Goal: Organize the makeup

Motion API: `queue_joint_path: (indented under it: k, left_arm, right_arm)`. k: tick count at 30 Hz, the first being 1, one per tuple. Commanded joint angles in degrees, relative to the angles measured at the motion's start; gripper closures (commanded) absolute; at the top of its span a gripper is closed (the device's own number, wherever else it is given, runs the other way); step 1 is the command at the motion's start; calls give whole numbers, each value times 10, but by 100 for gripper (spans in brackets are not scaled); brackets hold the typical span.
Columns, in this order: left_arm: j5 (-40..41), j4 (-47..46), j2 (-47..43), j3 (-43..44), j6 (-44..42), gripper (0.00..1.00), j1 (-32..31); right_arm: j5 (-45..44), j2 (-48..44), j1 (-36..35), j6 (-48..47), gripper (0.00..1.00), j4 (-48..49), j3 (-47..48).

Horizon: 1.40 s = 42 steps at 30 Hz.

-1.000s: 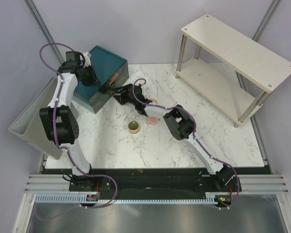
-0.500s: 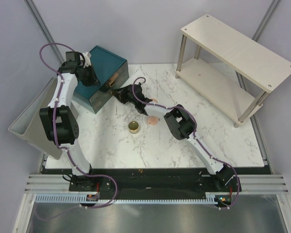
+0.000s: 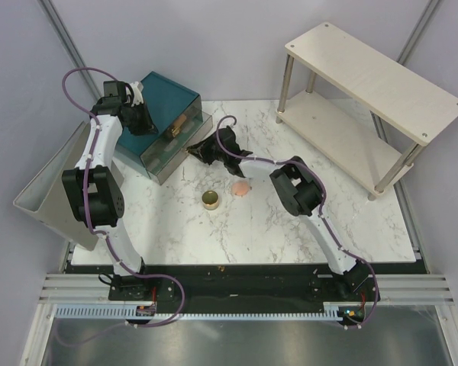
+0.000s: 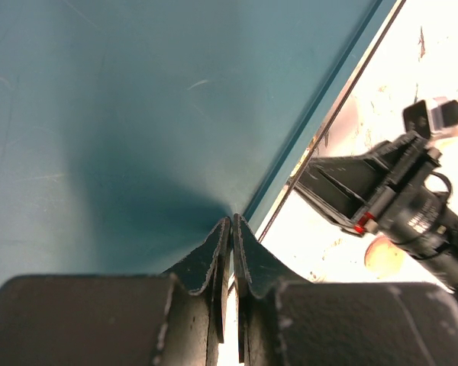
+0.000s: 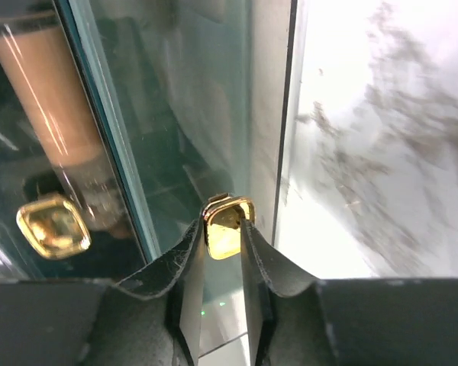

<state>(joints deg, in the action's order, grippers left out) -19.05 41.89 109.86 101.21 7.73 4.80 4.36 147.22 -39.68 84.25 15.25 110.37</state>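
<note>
At the far left one grey open-topped bin stood at the edge of the white marbled desk [image 3: 275,229]. Next came the left pincer [image 3: 143,118], its two dark fingers [image 4: 214,252] pressed flat together with nothing between them, their tips resting on the smooth top of the single teal box [image 3: 172,99].

One drawer [image 3: 164,156] stood out from the front of that box. Its front was see-through, and in the closed drawer above it lay one smooth peach-toned cylinder [image 5: 49,99]; what the open drawer held could not be told. Two square, shiny gold knobs showed in the right wrist view: a free knob [image 5: 53,225] at the left and a gripped knob [image 5: 229,217] beside it. The right pincer [image 3: 192,150] was clamped on the gripped knob, one finger on each side of it.

Further right, on the bare desk, sat one round gold tin [image 3: 211,200], and just beside it, apart from it, one flat round peach-pink disc [image 3: 241,187]. Both lay outside the box, near the middle of the desk and on the near side of the right arm. The same disc showed pale and blurred in the left wrist view, below the right arm.

At the far right stood one rack [image 3: 366,84] with two pale wooden shelves on round metal legs.
</note>
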Motion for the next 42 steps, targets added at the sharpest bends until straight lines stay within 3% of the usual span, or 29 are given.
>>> queue_joint_path:
  k: [1, 11, 17, 25, 34, 42]
  left_arm:
    - [-1, 113, 31, -28, -19, 87, -8]
    - [-4, 112, 34, -26, -17, 87, -8]
    - [-6, 112, 36, -27, -17, 87, -8]
    - [-6, 110, 35, -27, -18, 87, -7]
    - [-8, 108, 42, -31, -19, 86, -7]
    - [-14, 101, 47, -44, -18, 86, -7]
  right_arm:
    - [-8, -64, 29, -71, 99, -73, -80]
    - [19, -174, 51, -126, 99, -67, -237]
    - [28, -207, 58, -173, 97, -84, -247]
    - [45, -256, 58, -261, 63, -84, -213]
    - [102, -281, 53, -447, 47, -327, -104]
    - [85, -273, -2, -666, 37, -545, -20]
